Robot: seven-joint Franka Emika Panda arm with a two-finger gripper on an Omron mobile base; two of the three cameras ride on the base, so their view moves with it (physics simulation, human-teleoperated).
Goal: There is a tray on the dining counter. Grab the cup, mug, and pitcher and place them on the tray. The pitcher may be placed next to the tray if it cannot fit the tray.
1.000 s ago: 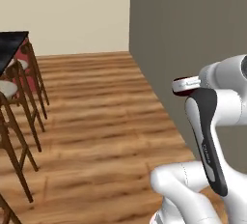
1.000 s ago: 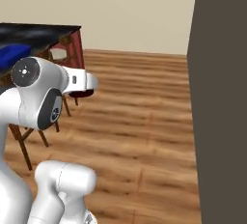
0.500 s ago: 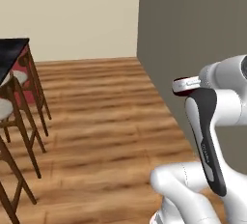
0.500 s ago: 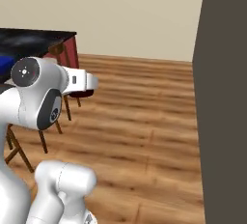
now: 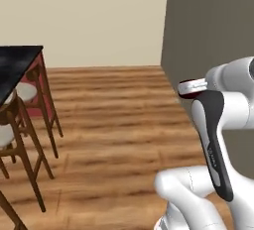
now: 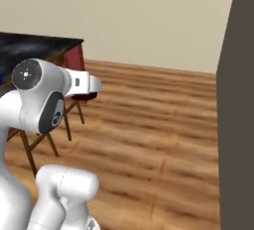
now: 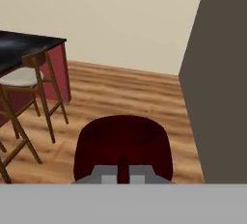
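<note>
tool point(image 7: 124, 170) holds the mug point(image 7: 123, 146).

The white arm point(image 6: 39, 100) carries the dark red mug point(image 6: 85, 95) above the wooden floor point(image 6: 149, 125), near the dining counter point(image 6: 34, 45)

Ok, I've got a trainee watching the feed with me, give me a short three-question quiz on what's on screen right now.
1. True or false: the claw is shut on the mug.
2. Multiple choice: on which side of the hand view does the dining counter appear? A) left B) right C) bottom centre
3. Fill in: the seats lined up along the counter are wooden ____.

Key: 1 true; 2 A; 3 chairs.
</note>
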